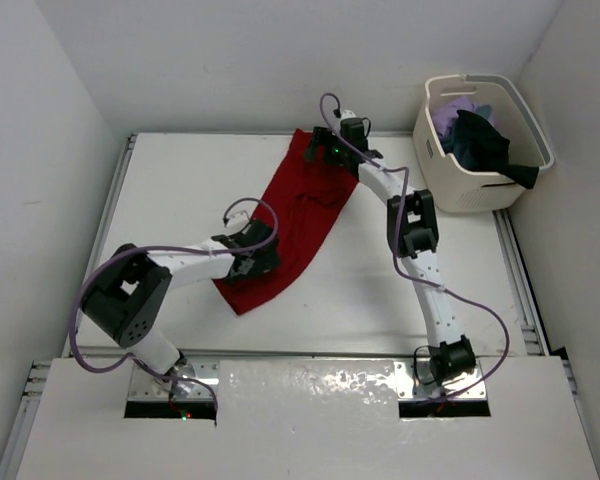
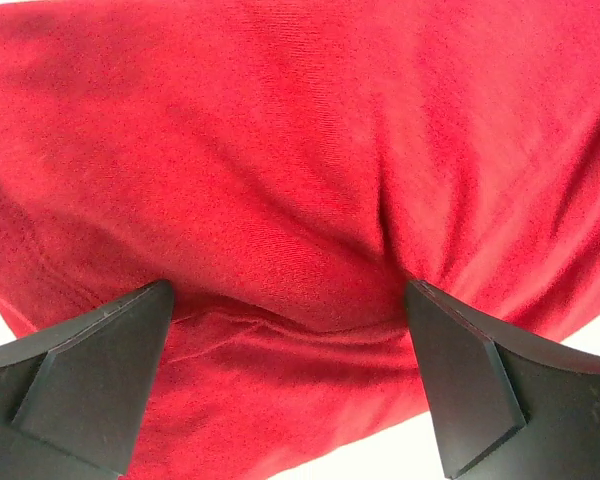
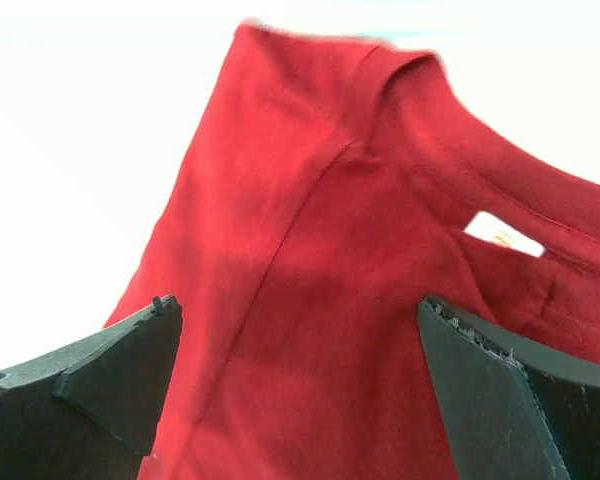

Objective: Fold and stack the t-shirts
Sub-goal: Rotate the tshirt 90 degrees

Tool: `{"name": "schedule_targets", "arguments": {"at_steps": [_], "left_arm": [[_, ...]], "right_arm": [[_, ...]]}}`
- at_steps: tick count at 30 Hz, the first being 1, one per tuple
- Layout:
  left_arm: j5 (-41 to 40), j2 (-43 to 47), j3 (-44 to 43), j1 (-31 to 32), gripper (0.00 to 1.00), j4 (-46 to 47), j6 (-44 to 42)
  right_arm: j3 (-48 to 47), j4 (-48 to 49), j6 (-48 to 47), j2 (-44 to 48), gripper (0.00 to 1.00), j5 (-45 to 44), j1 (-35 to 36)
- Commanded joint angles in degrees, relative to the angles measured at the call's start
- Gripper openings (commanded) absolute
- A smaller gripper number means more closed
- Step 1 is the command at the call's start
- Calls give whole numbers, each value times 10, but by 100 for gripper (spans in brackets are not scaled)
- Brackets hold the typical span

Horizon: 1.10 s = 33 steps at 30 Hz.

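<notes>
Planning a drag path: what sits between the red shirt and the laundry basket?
In the top view, only the right arm crosses the gap between the red shirt and the basket; the rest is bare white table.

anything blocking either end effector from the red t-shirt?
Nothing visible. The left end effector and right end effector both hang open directly over the red t-shirt, with only bare cloth showing between the jaws.

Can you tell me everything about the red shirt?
The red t-shirt is soft knit cloth, lying wrinkled in a long slanted strip on the white table. Its collar, with a white tag, is at the far end. The open left gripper is over its near part, the open right gripper over the collar.
</notes>
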State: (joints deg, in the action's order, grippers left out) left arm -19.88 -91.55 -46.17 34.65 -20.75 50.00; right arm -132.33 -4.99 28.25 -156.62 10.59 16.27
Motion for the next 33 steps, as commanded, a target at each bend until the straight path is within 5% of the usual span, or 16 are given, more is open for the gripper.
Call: {"name": "schedule_targets", "arguments": {"at_steps": [1, 5, 10, 16, 21, 24, 28, 33], "left_arm": [[129, -17, 32, 74, 100, -40, 70], [116, 3, 14, 131, 100, -92, 81], [93, 36, -49, 209, 100, -163, 71], [156, 82, -42, 255, 100, -95, 18], [-33, 116, -88, 242, 100, -176, 33], [-90, 159, -72, 170, 100, -164, 36], [-38, 213, 1, -32, 100, -80, 15], [19, 237, 55, -156, 100, -118, 2]], "right_arm": [[-44, 24, 59, -75, 99, 36, 33], [24, 83, 87, -51, 99, 15, 35], [-11, 55, 51, -47, 99, 1, 39], [1, 52, 6, 11, 99, 0, 34], [59, -35, -129, 134, 99, -27, 60], [110, -66, -138, 189, 99, -53, 69], [210, -124, -205, 304, 99, -65, 101], [540, -93, -337, 482, 99, -76, 196]]}}
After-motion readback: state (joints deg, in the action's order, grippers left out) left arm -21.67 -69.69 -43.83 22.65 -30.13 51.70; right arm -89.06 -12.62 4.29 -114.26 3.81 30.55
